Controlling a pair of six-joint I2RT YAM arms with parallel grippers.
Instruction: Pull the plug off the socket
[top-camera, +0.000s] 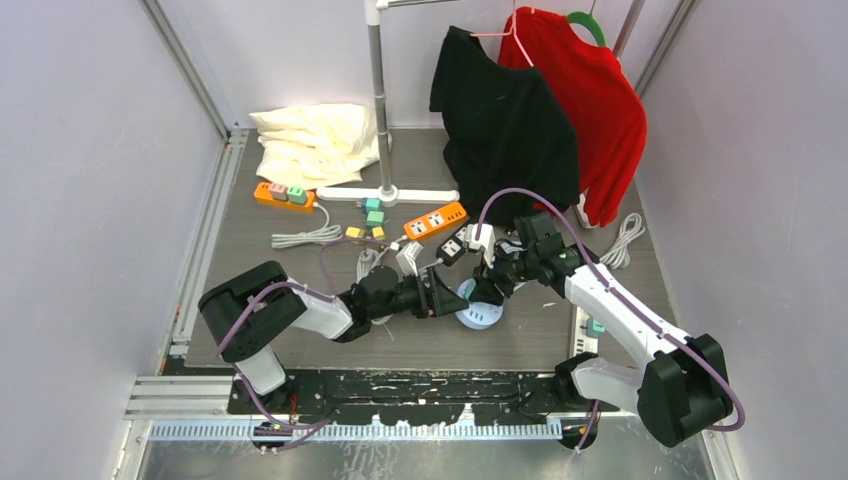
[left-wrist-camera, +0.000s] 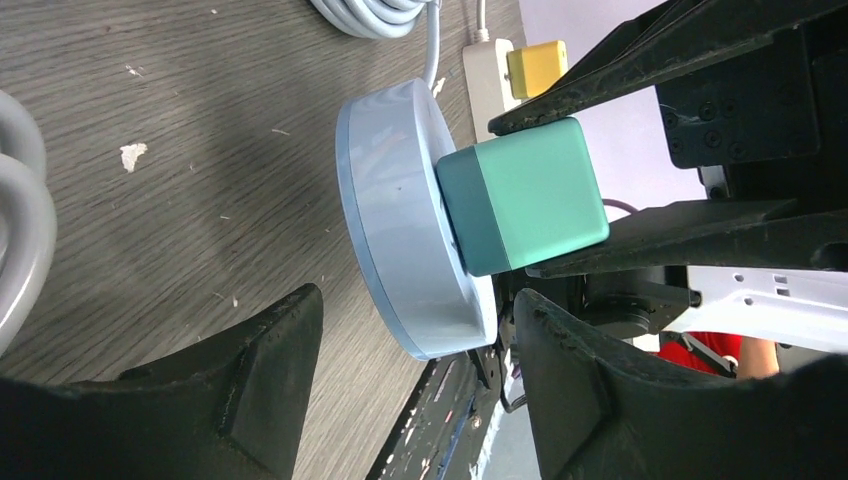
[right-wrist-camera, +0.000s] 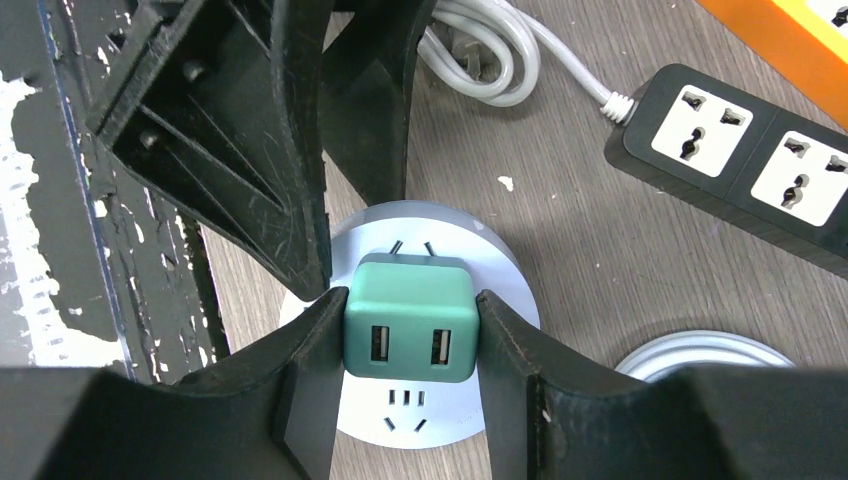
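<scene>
at lower centre of the right wrist view, the right end effector (right-wrist-camera: 410, 335) grips the green plug (right-wrist-camera: 408, 300) seated in the round socket (right-wrist-camera: 505, 275) held up above the bench (right-wrist-camera: 600, 260), so the open left end effector (left-wrist-camera: 415, 305) straddling that socket should clamp it before a straight, untwisted pull.

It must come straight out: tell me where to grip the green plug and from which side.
Pinch the green plug by its flat sides, coming from above, as the right gripper has it. The body stands upright on the round socket, so pads seat flat and the pull follows the pins.
</scene>
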